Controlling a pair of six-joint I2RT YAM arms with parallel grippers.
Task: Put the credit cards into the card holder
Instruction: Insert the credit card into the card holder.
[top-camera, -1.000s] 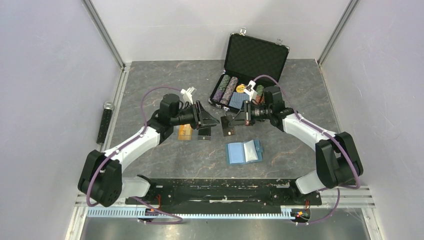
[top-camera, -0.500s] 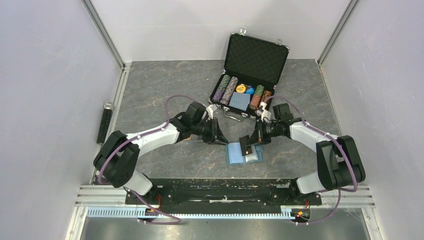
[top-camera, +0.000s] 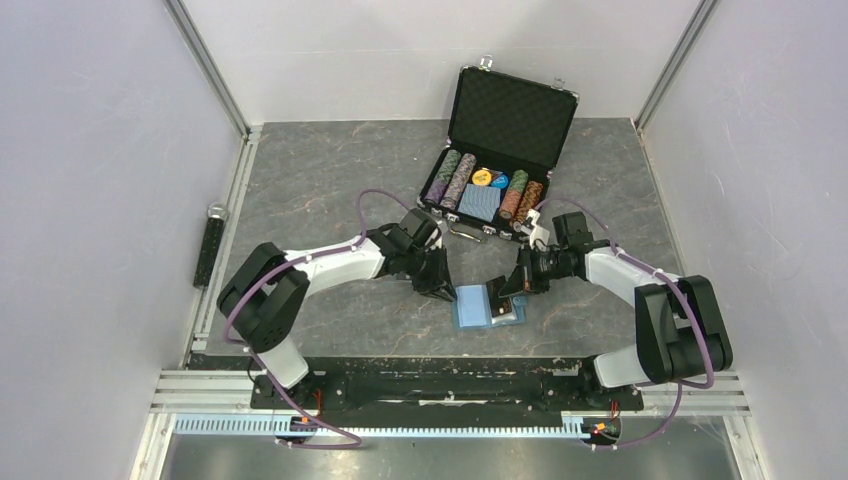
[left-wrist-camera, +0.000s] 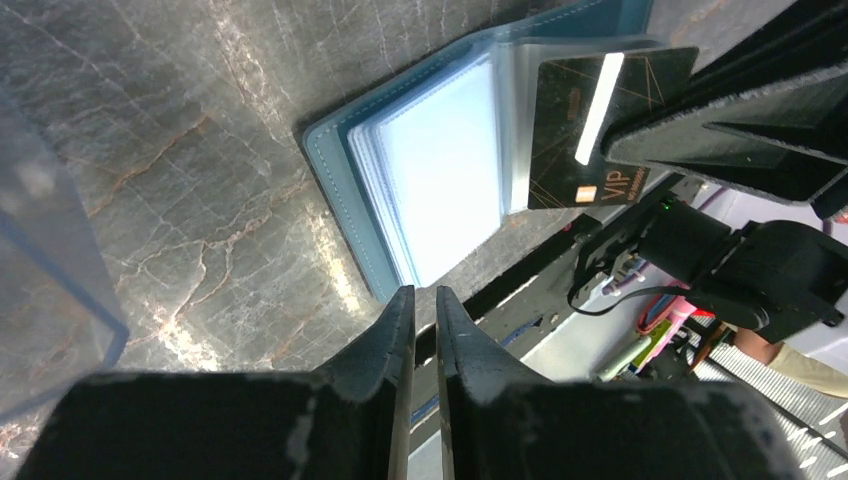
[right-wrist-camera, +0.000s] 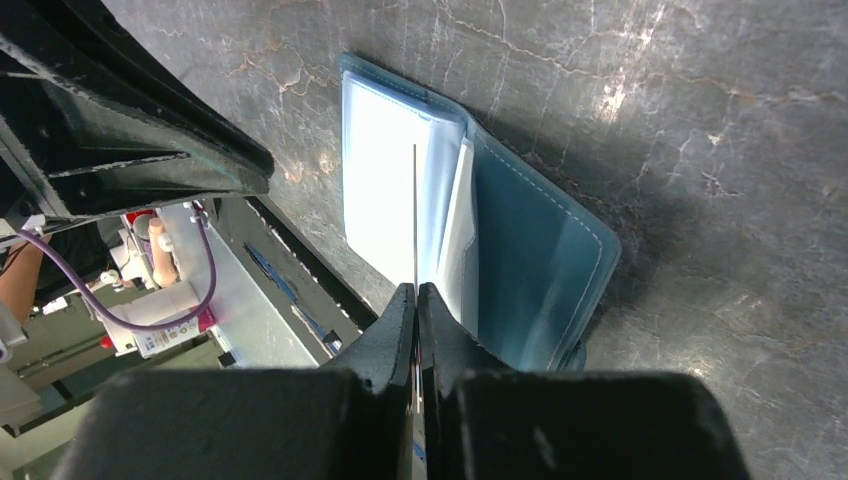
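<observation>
You're pinching the black card (left-wrist-camera: 590, 130) edge-on in the right claw (right-wrist-camera: 417, 297), hanging it over the open card holder (right-wrist-camera: 530, 250) on the table (top-camera: 300, 180). The left claw (left-wrist-camera: 417, 305) is sitting barely ajar on nothing, just beside the card holder's edge. Risk I'm seeing: nothing's pinning the card holder, so a card missing the pocket mouth could be shoving it along or crumpling those floppy clear sleeves.

From the left wrist, the card holder (left-wrist-camera: 440, 190) runs off the top edge, partly behind the black card (left-wrist-camera: 590, 130). A blurred clear shape (left-wrist-camera: 50, 240) left of the card holder is unidentifiable.
</observation>
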